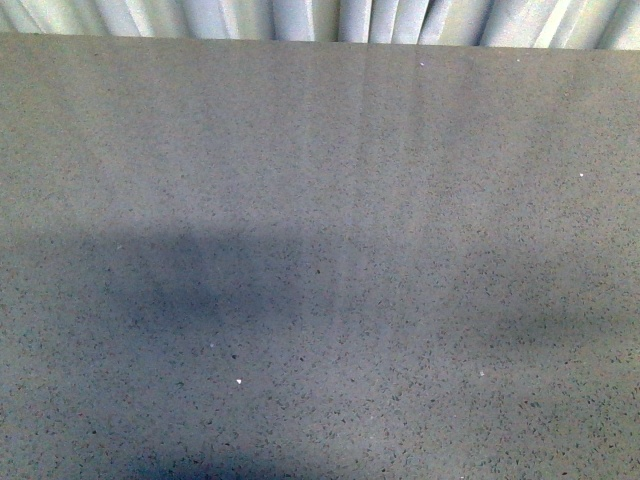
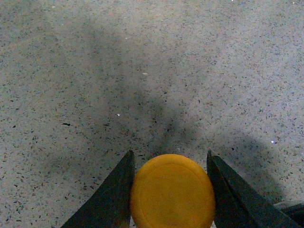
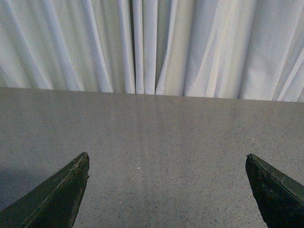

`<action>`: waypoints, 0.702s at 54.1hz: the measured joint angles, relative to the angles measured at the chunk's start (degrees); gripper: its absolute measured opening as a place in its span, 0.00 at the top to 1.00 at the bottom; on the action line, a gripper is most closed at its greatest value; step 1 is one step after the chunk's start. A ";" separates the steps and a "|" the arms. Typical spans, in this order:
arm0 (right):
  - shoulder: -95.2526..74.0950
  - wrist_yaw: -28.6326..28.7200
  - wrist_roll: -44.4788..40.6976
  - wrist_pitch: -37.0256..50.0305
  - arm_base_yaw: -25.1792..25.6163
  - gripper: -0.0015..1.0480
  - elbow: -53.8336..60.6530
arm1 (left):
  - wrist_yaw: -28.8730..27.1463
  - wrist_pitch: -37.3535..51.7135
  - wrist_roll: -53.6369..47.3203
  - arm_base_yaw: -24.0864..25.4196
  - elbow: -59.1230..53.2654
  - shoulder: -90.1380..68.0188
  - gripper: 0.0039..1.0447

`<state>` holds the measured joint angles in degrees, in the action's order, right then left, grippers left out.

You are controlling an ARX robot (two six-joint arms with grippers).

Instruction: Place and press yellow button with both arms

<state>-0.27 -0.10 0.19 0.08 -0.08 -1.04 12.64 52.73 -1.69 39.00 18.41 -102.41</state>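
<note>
In the left wrist view the yellow button [image 2: 172, 191] shows as a round yellow-orange domed cap held between the two black fingers of my left gripper [image 2: 170, 159], above the speckled grey table [image 2: 142, 71]. Its neck and base are hidden under the cap. In the right wrist view my right gripper [image 3: 167, 159] is open wide and empty, its dark fingers [image 3: 61, 190] apart over the bare table [image 3: 156, 142]. Neither arm nor the button shows in the front view, only the grey table [image 1: 320, 250] with soft shadows at the near left.
A pale pleated curtain [image 3: 152, 42] hangs behind the table's far edge [image 3: 152, 95], also along the top of the front view [image 1: 300, 18]. A dark shadow of the gripper lies on the table under the button [image 2: 161, 118].
</note>
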 joint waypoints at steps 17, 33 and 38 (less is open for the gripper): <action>0.00 0.00 0.00 0.00 0.00 0.09 0.00 | 1.31 -10.88 -0.59 -0.17 3.63 12.90 0.66; 0.00 0.00 0.00 0.00 0.00 0.09 0.00 | -4.28 -19.06 3.89 -20.37 4.85 29.22 0.66; 0.00 0.00 0.00 0.00 0.00 0.09 0.00 | -9.05 -17.40 6.54 -30.77 3.41 28.83 0.66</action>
<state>-0.27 -0.10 0.19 0.08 -0.08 -1.04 3.60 35.33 4.84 8.23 21.82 -73.58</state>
